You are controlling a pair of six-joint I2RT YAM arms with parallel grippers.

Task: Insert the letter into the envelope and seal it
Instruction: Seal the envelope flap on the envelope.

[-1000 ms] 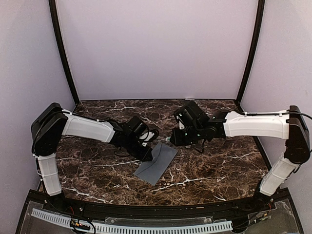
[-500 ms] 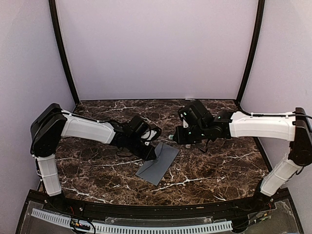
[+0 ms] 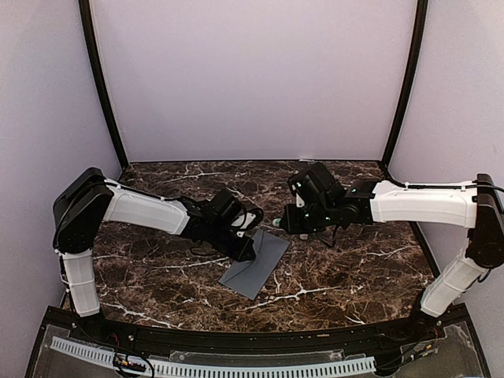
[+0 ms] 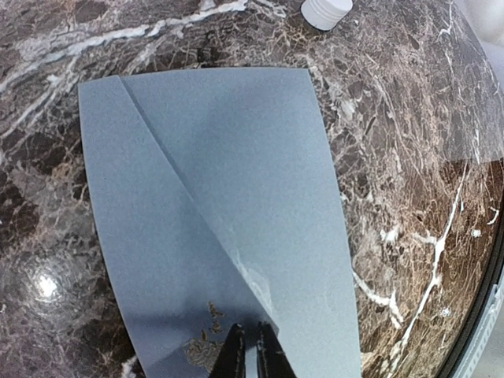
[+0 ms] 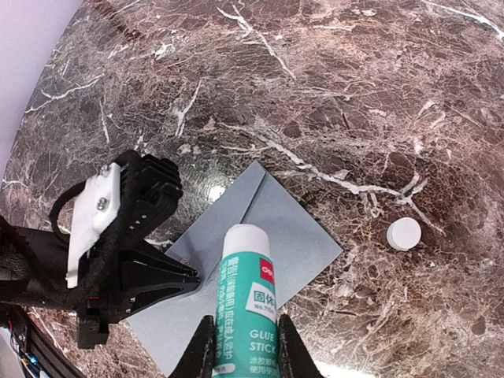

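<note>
Cropped below: glue stick (image 5: 246, 303) base, envelope (image 4: 236, 197) edge.

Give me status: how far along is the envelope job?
Probably done: no letter in view, so it is likely inside the envelope, whose flap appears folded down. In hand: right fingers grip an uncapped glue stick, its cap lying on the table; left fingers are shut at the flap tip. Left: gluing and pressing the flap. No seal can be confirmed.

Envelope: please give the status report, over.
Left hand shut, tips down on grey envelope flap. Right hand shut on glue stick. Letter not in view. White cap lies beside envelope, apart.
</note>
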